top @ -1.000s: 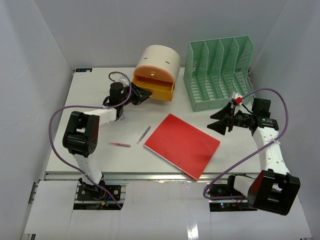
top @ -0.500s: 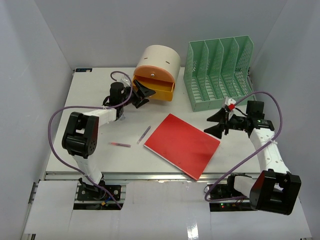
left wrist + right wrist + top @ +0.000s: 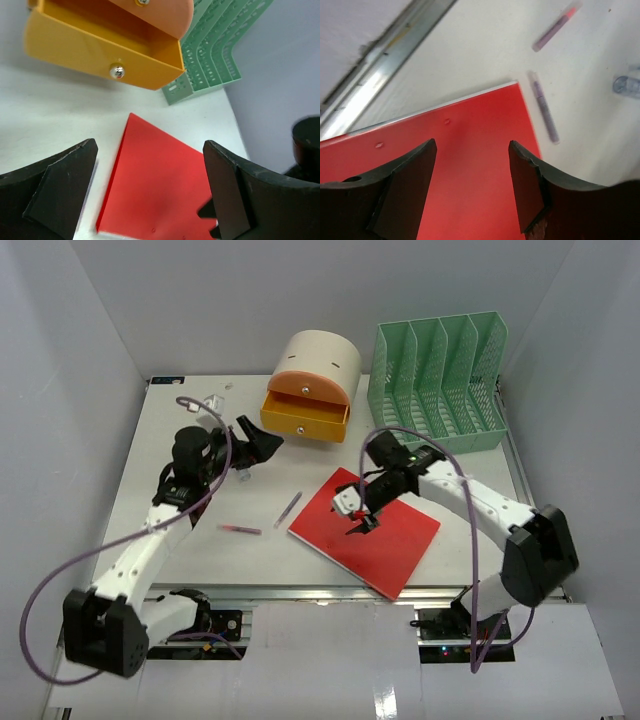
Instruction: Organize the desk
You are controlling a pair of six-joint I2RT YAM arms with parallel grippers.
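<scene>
Both arms are white tube links joined by chunky black joints; the left arm (image 3: pixel 140 550) has its base at seven o'clock of the overhead view, the right arm (image 3: pixel 480 502) at five o'clock. A thin purple cable (image 3: pixel 70 565) loops loosely along each. The left gripper (image 3: pixel 150 150) and right gripper (image 3: pixel 472 150) carry matte black, wedge-shaped fingers (image 3: pixel 55 195) with blunt tips.

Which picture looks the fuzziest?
Right wrist view is fuzziest: the purple pen and the rail look smeared; left wrist view: the orange drawer is fairly sharp, its knob glinting; top view: crisp and evenly lit, with only soft shadows.
</scene>
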